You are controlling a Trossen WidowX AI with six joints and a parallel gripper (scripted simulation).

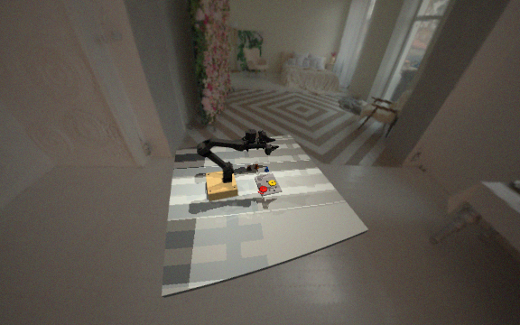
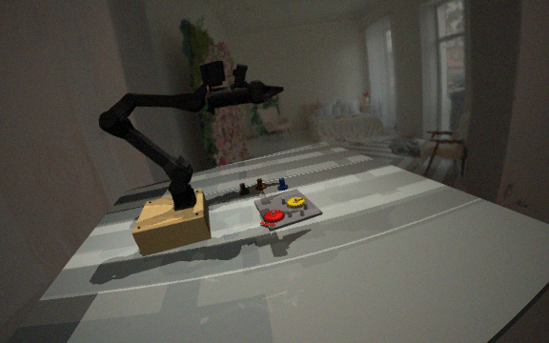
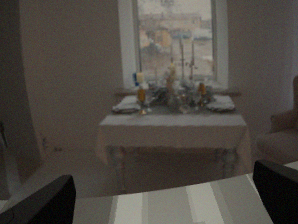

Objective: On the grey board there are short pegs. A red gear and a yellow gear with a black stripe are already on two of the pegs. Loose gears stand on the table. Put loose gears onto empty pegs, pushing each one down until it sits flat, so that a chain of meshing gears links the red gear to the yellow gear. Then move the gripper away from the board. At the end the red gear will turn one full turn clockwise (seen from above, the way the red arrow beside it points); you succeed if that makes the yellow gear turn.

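The grey board (image 1: 258, 179) (image 2: 263, 207) lies on the table in front of the arm. The red gear (image 1: 264, 189) (image 2: 274, 216) is on a peg at its near edge, with the red arrow (image 2: 268, 224) beside it. The yellow gear (image 1: 273, 182) (image 2: 295, 202) is on another peg; short empty pegs show around it. Loose gears stand behind the board: a blue one (image 1: 266, 170) (image 2: 282, 184), an orange-brown one (image 1: 256, 167) (image 2: 260, 184) and a dark brown one (image 1: 249, 168) (image 2: 243, 190). My gripper (image 1: 276, 143) (image 3: 166, 179) is open and empty, high above the table, level and pointing outward.
The arm stands on a wooden base block (image 1: 222, 187) (image 2: 172, 229) to the left of the board. The loose gears stand in a row close to the board's far edge. The striped table (image 1: 296, 235) (image 2: 375, 267) extends around them. The wrist view shows only the table's edge and the room.
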